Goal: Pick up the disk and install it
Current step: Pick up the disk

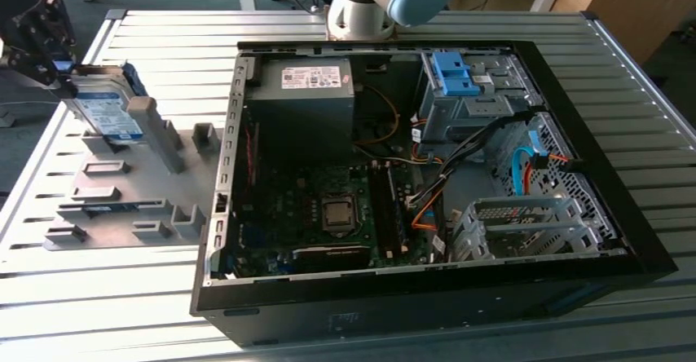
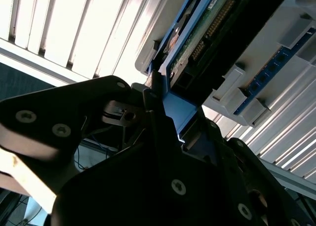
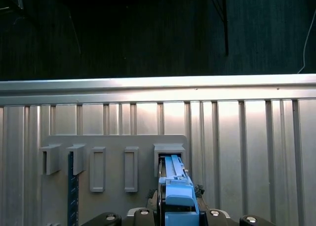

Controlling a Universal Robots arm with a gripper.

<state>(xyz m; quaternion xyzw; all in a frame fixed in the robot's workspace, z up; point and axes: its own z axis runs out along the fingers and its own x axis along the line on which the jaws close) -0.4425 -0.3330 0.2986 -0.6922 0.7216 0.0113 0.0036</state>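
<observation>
Jaws of gripper [image 2: 174, 113] clenched on blue-framed end of the disk [image 1: 109, 111], which stands on edge at a slot of the grey fixture plate [image 1: 152, 184], well apart from the open computer case [image 1: 413, 315]. Judged dense, rigid, shock-sensitive; frame edges safest hold.

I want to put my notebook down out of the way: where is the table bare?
Bare slatted table lies between the grey fixture plate and the near edge, and beside the computer case at the exterior view's right. The plate's holders and the case's inside are crowded; the tool grips the disk at the plate.
</observation>
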